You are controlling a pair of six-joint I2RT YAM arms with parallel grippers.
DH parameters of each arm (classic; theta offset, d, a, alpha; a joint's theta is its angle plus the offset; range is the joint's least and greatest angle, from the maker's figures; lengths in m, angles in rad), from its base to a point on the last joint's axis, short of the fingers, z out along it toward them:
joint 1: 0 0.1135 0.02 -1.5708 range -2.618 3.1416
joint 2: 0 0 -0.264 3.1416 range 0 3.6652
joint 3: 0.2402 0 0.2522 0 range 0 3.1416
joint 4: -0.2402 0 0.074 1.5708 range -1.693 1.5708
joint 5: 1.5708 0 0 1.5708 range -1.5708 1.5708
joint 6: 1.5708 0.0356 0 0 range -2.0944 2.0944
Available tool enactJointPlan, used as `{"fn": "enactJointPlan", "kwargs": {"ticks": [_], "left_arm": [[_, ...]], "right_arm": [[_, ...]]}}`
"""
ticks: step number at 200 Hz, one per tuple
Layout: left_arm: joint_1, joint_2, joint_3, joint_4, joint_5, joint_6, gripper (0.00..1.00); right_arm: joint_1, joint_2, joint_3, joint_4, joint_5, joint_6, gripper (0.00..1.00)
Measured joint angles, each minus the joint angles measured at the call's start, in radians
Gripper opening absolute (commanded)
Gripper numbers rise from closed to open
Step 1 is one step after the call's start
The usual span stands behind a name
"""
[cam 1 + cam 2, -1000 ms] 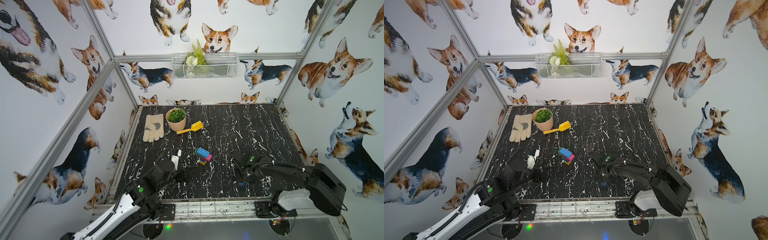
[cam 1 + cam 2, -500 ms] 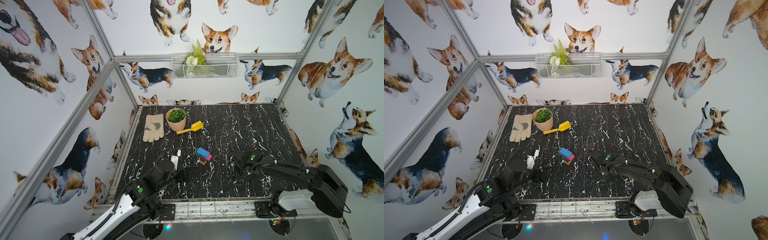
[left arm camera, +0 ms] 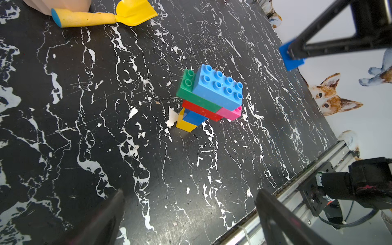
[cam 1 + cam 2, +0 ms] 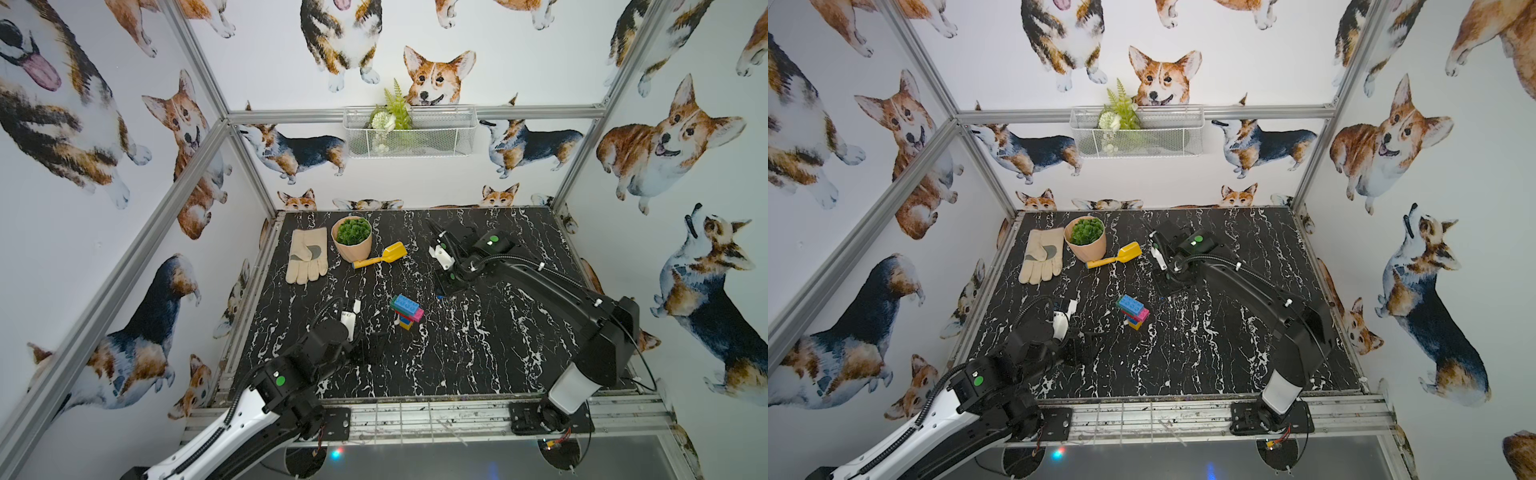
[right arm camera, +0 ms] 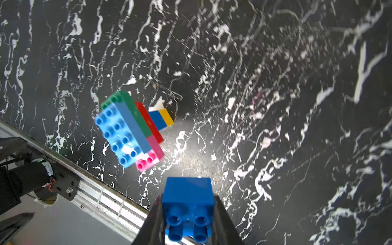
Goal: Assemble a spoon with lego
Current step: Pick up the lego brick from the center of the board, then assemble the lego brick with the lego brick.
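The partly built spoon (image 4: pixel 407 311) (image 4: pixel 1133 309) stands upright mid-table: a light blue brick (image 3: pixel 218 87) on green and pink, then red, with dark blue and yellow at the foot. My right gripper (image 5: pixel 187 212) is shut on a dark blue lego brick (image 5: pixel 187 195), studs toward the camera. It hangs above the table, behind and right of the spoon (image 5: pixel 131 129), in both top views (image 4: pixel 442 291) (image 4: pixel 1165 291). The held brick (image 3: pixel 291 56) also shows in the left wrist view. My left gripper (image 3: pixel 191 192) (image 4: pixel 374 345) is open and empty, in front and left of the spoon.
A beige glove (image 4: pixel 307 259), a potted plant (image 4: pixel 353 239) and a yellow toy shovel (image 4: pixel 380 255) lie at the back left. A wire basket (image 4: pixel 409 131) hangs on the back wall. The metal rail (image 4: pixel 415 415) runs along the table's front edge.
The right gripper closed on the dark blue brick near the front of the table, then rose and swung toward the back with it. The left arm has not moved.
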Motion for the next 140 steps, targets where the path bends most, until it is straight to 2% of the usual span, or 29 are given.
{"fn": "enactJointPlan", "kwargs": {"ticks": [27, 49, 140], "left_arm": [[-0.002, -0.007, 0.0, -0.008, -0.006, -0.004, 0.99], [-0.004, -0.008, -0.002, -0.009, -0.01, -0.004, 1.0], [-0.005, -0.011, -0.004, -0.01, -0.014, -0.008, 0.99]], "right_arm": [[0.05, 0.146, 0.223, -0.089, -0.035, -0.122, 0.08], [0.08, 0.232, 0.343, -0.159, -0.058, -0.187, 0.08], [0.136, 0.418, 0.535, -0.31, -0.06, -0.315, 0.05]]}}
